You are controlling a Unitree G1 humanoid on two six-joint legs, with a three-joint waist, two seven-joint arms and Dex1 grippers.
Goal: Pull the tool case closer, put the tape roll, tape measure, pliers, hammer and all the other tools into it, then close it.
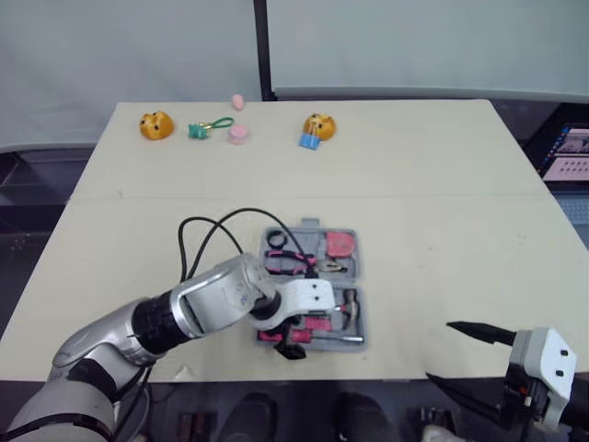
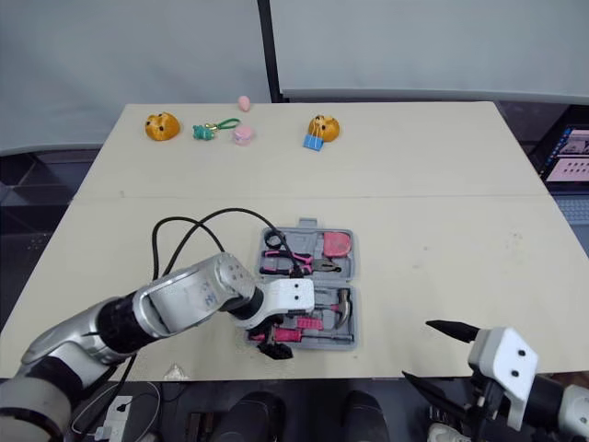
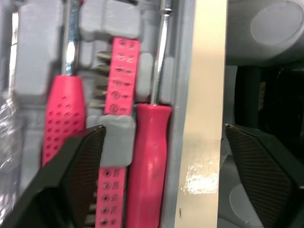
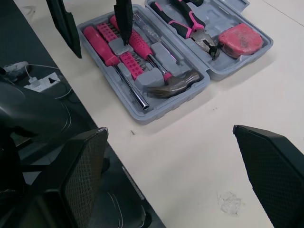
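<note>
R: Right gripper [image 1: 438, 351] sits nearest, off the table's near edge, fingers spread, holding nothing. From the tool case it's out at 4 o'clock, well apart.

T: And the left one?

R: Left gripper [image 3: 165, 127] is at the case's 7 o'clock corner, fingers spread wide, pinching nothing. Clearly the farther gripper.

T: Case position?

R: Tool case [image 4: 164, 110] lies open on the table [image 1: 442, 184], close to the near edge, so the pull looks done. Hinge runs 9 to 3, with one half at 6 and one at 12.

T: Contents?

R: Near half: screwdriver [image 3: 147, 156], bit strip [image 3: 124, 71], hammer [image 4: 173, 84], all lying roughly along 9–3. Far half: pliers [image 4: 190, 21], tape measure [image 4: 240, 40], tape roll [image 1: 276, 240]. Reads as loaded, so closing is likely what's left.

T: What does the close turn on?

R: Left fingers straddle the near rim. Left wrist view gives that: one finger over the bit strip inside the tray, the other past the table edge. Head view has the wrist covering that corner. Right wrist view adds the full layout plus both left fingers from the side.

T: Anything further out?

R: Orange toy [image 1: 156, 124] and keychain [image 1: 210, 127] at 12 o'clock by the far edge. Not tools, by the look.
</note>
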